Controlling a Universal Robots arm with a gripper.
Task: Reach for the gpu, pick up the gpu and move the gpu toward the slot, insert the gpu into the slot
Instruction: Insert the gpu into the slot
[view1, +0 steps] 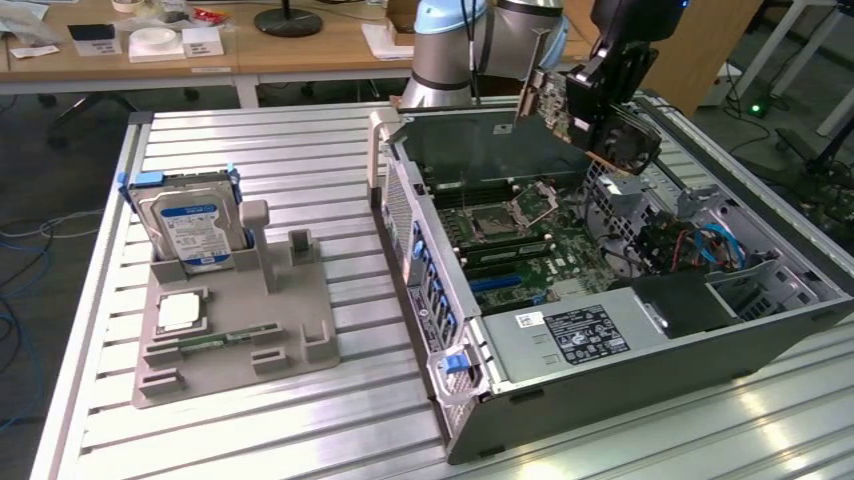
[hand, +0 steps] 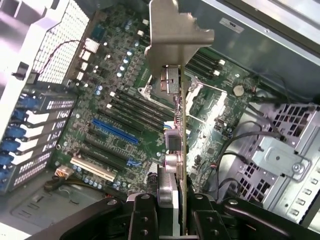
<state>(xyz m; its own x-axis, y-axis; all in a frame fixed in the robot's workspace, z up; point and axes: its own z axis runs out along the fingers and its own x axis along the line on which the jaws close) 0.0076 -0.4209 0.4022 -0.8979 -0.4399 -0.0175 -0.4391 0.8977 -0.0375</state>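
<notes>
Exterior view: the hand (view1: 603, 98) is pinching the gpu (view1: 550, 105), holding it over the open computer case (view1: 424, 255), toward its one o'clock corner. Wrist view: the gpu (hand: 183, 145) is standing edgewise above the motherboard (hand: 125, 75), apart from the blue slot (hand: 115, 131).

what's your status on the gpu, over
Gripper shut on thin green gpu card with pale metal bracket. Card edgewise above open case, not seated. Long blue plastic slot on green motherboard unobstructed.

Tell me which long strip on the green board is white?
The white strip ends the row; its neighbours are black, and the long blue strip lies farther in.
</notes>
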